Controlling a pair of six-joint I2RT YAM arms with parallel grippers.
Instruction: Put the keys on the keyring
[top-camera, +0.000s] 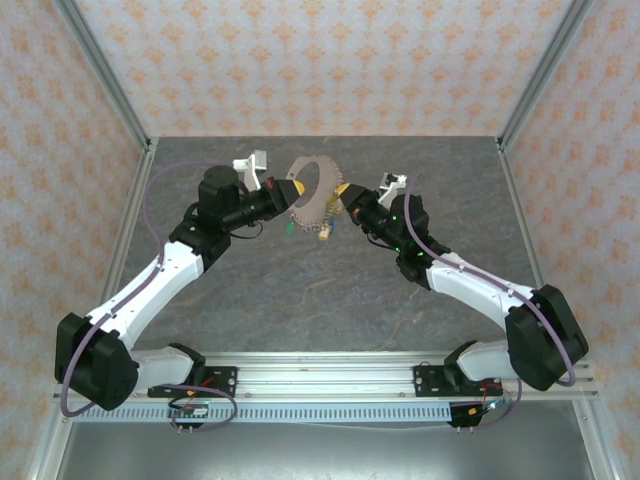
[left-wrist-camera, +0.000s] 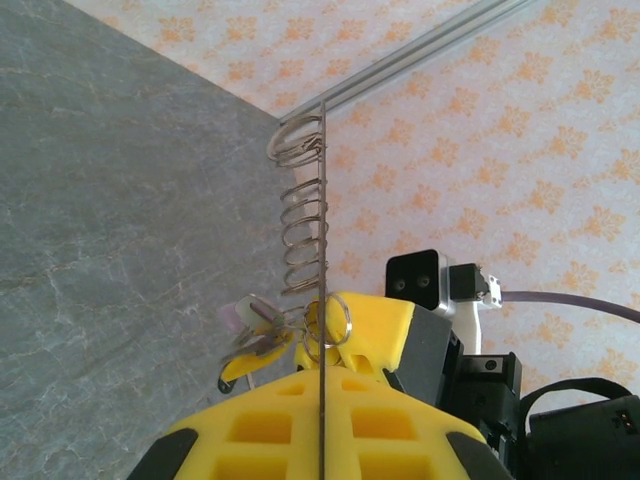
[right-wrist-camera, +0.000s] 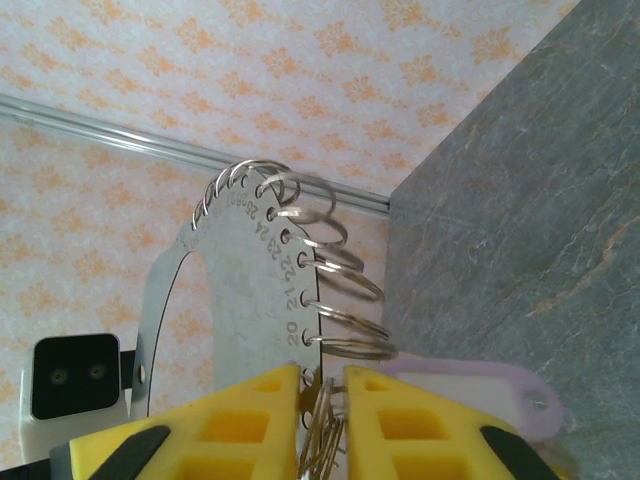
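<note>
Two grippers on keyring (right-wrist-camera: 235, 290): left gripper (left-wrist-camera: 322, 385) clamping edge; right gripper (right-wrist-camera: 322, 385) barely parted, hold unclear. Keys (left-wrist-camera: 250, 350) dangling, likely snagging neighbouring links (right-wrist-camera: 340, 290) if released.

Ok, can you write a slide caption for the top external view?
The keyring raised over the table between the left gripper and right gripper.

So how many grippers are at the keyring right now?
2. The left gripper clamps the keyring's left edge; the right gripper straddles its right edge.
</note>
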